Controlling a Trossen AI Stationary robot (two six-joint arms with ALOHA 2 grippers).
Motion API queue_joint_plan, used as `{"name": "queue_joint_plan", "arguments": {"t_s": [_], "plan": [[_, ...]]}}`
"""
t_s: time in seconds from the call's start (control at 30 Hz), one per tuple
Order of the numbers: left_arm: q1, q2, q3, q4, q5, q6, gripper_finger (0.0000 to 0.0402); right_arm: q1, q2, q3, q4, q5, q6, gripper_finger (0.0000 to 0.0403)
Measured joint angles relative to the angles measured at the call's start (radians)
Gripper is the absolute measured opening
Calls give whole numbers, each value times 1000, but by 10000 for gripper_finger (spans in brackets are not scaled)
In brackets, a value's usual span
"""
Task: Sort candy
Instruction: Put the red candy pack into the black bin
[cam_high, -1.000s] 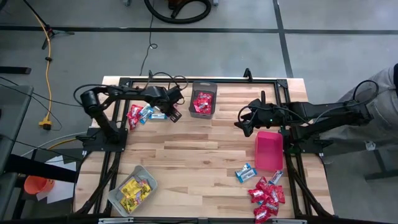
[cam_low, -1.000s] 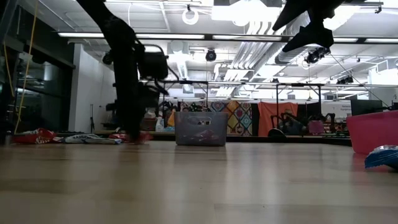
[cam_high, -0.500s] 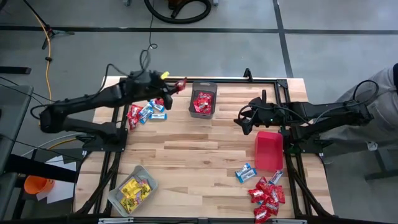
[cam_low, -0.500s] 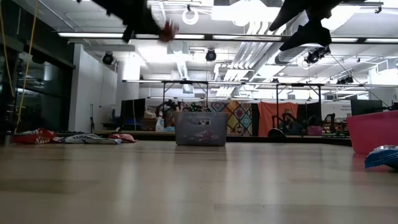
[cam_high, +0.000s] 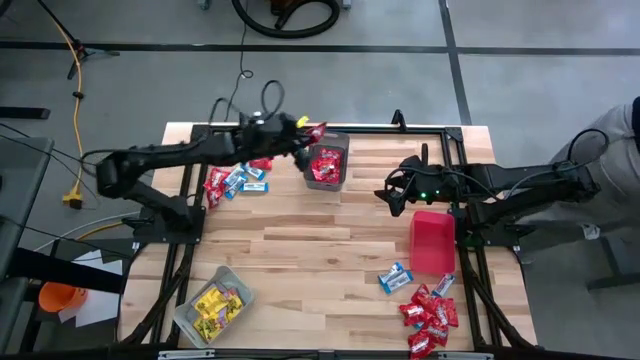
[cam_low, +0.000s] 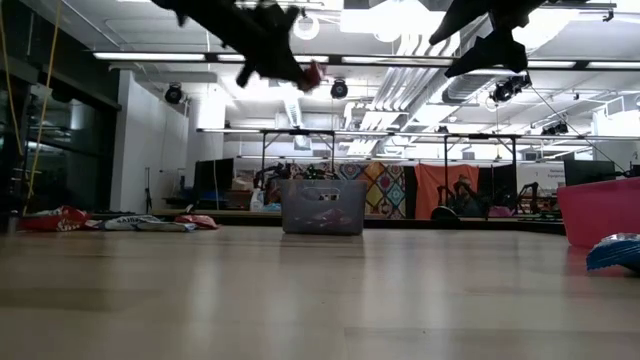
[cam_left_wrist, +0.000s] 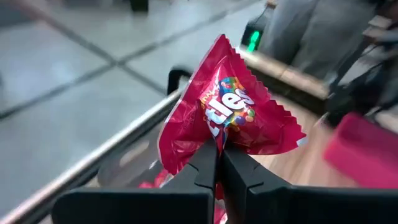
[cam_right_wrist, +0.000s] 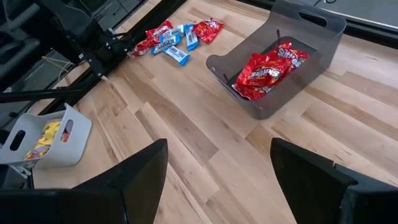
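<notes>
Wooden table (cam_high: 300, 240), left fingers (cam_left_wrist: 214, 163) clamped on shiny red packet (cam_left_wrist: 233, 115), seemingly above grey bin (cam_high: 327, 160), right fingers (cam_right_wrist: 152, 163) apart

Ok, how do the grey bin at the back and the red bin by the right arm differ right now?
The grey bin holds red candy packets; the red bin looks empty. The left gripper, shut on a red packet, hangs beside the grey bin; the open right gripper waits near the red one. Both sit upright on the table.
</notes>
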Motion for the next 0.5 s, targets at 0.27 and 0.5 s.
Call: {"name": "queue_joint_plan", "arguments": {"t_s": [0.27,0.5], "plan": [[25,184,68,-30,43,-58,25,0,0,0,0,0,2,279],[18,201,73,-46,110,-91,121,0,0,0,37,28,2,279]]}}
